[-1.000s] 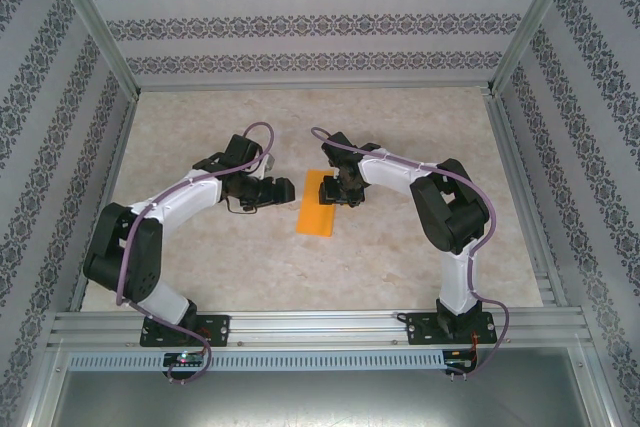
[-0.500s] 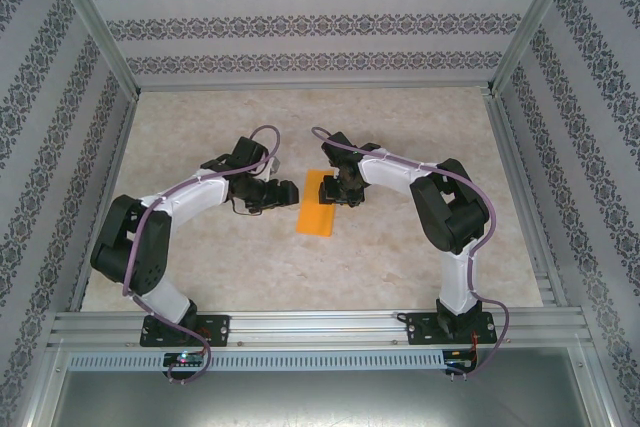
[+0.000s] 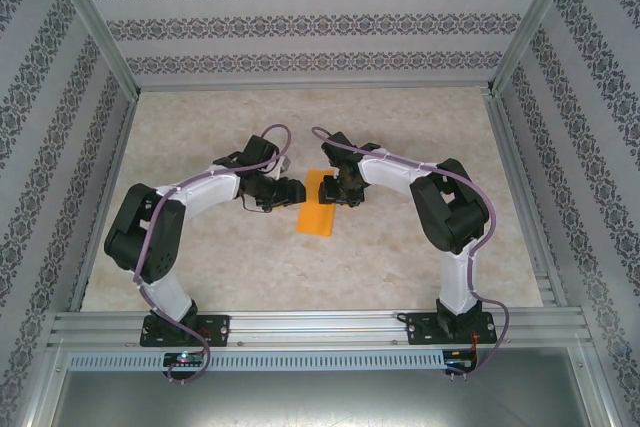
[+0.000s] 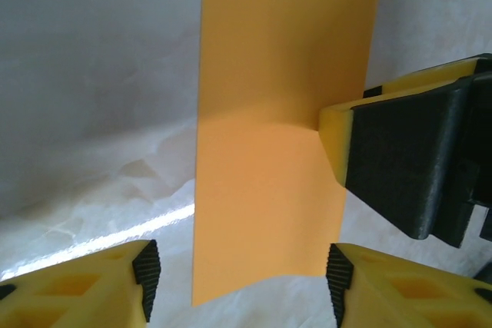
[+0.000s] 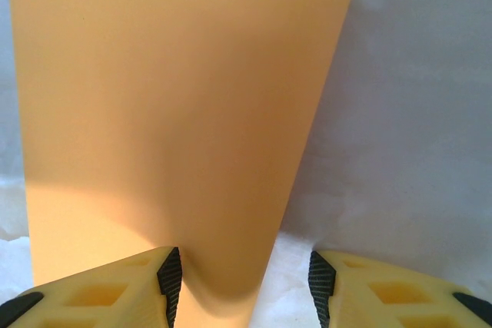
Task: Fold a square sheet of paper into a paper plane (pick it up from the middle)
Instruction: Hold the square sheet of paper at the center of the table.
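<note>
The sheet of paper (image 3: pixel 317 215) is plain orange-yellow and lies flat on the table as a narrow rectangle. My left gripper (image 3: pixel 295 192) is at its left edge. In the left wrist view the paper (image 4: pixel 269 151) runs up from between the open left gripper (image 4: pixel 240 280), with neither pad touching it. My right gripper (image 3: pixel 338 194) is low over the paper's far right part. In the right wrist view the right gripper (image 5: pixel 244 282) is open: its left fingertip (image 5: pixel 165 274) is over the paper (image 5: pixel 169 113), which bulges there, and its right one is over bare table.
A pale marbled tabletop (image 3: pixel 400 267) is boxed in by patterned walls and aluminium posts. A metal rail (image 3: pixel 320 327) with the arm bases runs along the near edge. The right gripper's black-and-yellow finger (image 4: pixel 407 159) shows at the right of the left wrist view.
My left arm has swung right until its gripper reached the paper's left edge, and its jaws have narrowed. The right arm and the paper have stayed put.
</note>
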Available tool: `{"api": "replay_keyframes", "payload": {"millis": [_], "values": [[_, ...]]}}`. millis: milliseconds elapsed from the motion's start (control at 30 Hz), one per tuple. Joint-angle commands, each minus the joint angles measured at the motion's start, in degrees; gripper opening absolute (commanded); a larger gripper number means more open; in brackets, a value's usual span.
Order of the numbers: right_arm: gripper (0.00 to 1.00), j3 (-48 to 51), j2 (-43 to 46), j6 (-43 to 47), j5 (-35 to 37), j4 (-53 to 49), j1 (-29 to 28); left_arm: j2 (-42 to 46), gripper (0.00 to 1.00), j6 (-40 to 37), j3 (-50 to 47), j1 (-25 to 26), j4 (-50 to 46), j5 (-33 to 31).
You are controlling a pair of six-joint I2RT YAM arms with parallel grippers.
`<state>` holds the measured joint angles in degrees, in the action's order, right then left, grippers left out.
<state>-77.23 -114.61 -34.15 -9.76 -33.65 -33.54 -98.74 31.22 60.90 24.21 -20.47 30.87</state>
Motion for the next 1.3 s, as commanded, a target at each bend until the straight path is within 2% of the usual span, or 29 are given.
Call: {"api": "replay_keyframes", "payload": {"millis": [0,267,567,1267], "values": [[0.51,0.3,-4.7,-0.1,0.0,5.1,-0.7,-1.5,0.57,0.5,2.2,1.1,2.3,1.3],[0.51,0.5,-4.7,0.0,-0.1,5.1,-0.8,-6.0,0.35,1.2,3.7,1.9,5.3,2.8],[0.51,0.6,-4.7,0.0,-0.4,5.3,-0.9,-9.2,0.22,0.9,5.5,2.4,7.8,3.6],[0.52,0.9,-5.2,-0.7,-1.1,6.3,-1.0,-13.9,0.23,-0.2,6.3,2.9,7.5,4.3]]}}
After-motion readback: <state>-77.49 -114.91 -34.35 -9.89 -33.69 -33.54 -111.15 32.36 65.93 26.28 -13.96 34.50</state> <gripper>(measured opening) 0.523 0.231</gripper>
